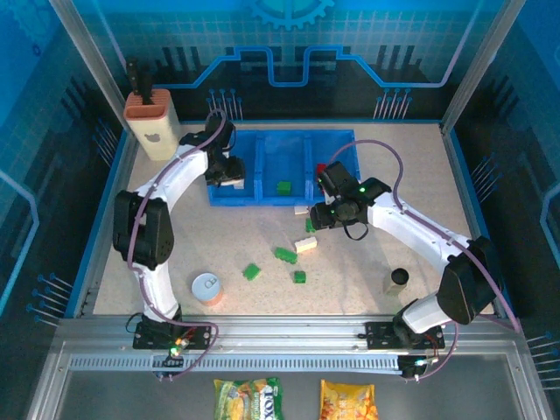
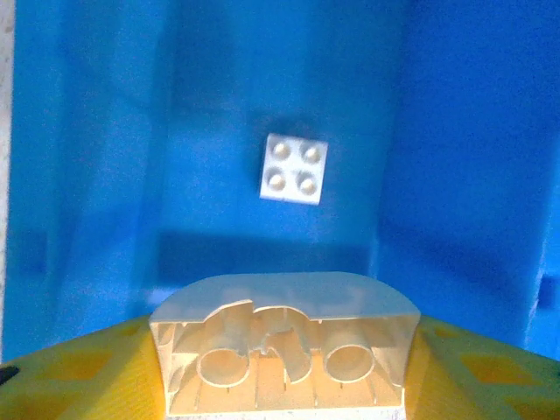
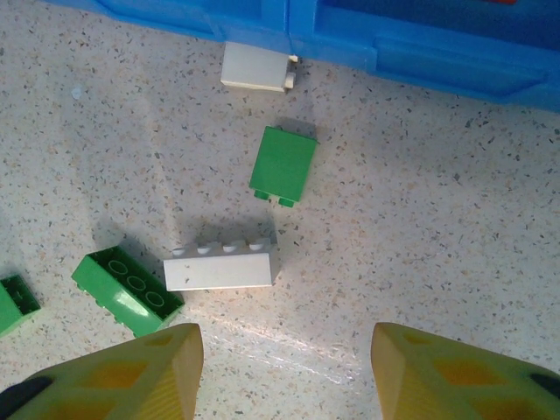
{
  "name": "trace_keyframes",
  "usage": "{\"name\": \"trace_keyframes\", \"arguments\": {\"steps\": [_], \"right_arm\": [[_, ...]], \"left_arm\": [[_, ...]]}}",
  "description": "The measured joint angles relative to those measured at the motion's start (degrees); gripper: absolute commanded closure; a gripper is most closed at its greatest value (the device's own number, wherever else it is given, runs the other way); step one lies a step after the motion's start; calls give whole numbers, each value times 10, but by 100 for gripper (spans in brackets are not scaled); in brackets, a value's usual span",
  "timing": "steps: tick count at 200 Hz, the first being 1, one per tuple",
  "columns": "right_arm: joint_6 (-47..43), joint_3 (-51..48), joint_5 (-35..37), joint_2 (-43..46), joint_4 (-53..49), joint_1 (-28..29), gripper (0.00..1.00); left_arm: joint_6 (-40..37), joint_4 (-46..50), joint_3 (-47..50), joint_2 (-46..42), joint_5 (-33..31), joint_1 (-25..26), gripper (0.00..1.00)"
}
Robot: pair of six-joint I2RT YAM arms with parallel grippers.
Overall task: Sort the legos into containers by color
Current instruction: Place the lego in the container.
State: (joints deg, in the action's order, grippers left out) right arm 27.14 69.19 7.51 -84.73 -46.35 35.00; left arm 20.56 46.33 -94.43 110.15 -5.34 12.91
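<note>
The left tool [image 2: 284,354] is clenched on a cream brick [image 2: 289,306]. The brick's hollow underside faces the wrist camera, and a yellow finger presses on either side. Directly beneath the tool is the floor of one compartment of the blue tray [image 2: 455,175]. A square white brick [image 2: 294,168] lies there studs up, just ahead of the held one. In the overhead view this tool hangs over the tray's left compartment.

The right tool [image 3: 289,350] is released, its fingers well apart with nothing between them, hovering over the speckled desk [image 3: 437,262].
- Just ahead of it and slightly left, a long white brick [image 3: 220,267] lies on its side.
- Beyond that brick is a green brick [image 3: 283,164].
- Farther ahead, a short white brick [image 3: 255,68] sits against the tray's near wall.
- To the tool's left, just beside the long white brick, an upturned green brick [image 3: 127,289] shows its round tubes.
- A green scrap [image 3: 13,302] sits at the left edge of the right wrist view.

From above, a sorted green brick [image 1: 283,186] rests in the tray's middle compartment. A red brick [image 1: 321,167] rests in the right compartment, just behind the right tool. Two loose green bricks [image 1: 252,271] lie nearer the arm bases, well apart from both tools.
</note>
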Motion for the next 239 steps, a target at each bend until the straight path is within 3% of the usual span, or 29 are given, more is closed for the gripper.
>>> {"name": "trace_keyframes", "arguments": {"steps": [134, 239], "right_arm": [[1, 0, 1, 0, -21, 0, 45], [10, 0, 11, 0, -30, 4, 45]], "left_arm": [[-32, -23, -188, 209, -34, -8, 38], [-47, -19, -222, 257, -38, -17, 33]]}}
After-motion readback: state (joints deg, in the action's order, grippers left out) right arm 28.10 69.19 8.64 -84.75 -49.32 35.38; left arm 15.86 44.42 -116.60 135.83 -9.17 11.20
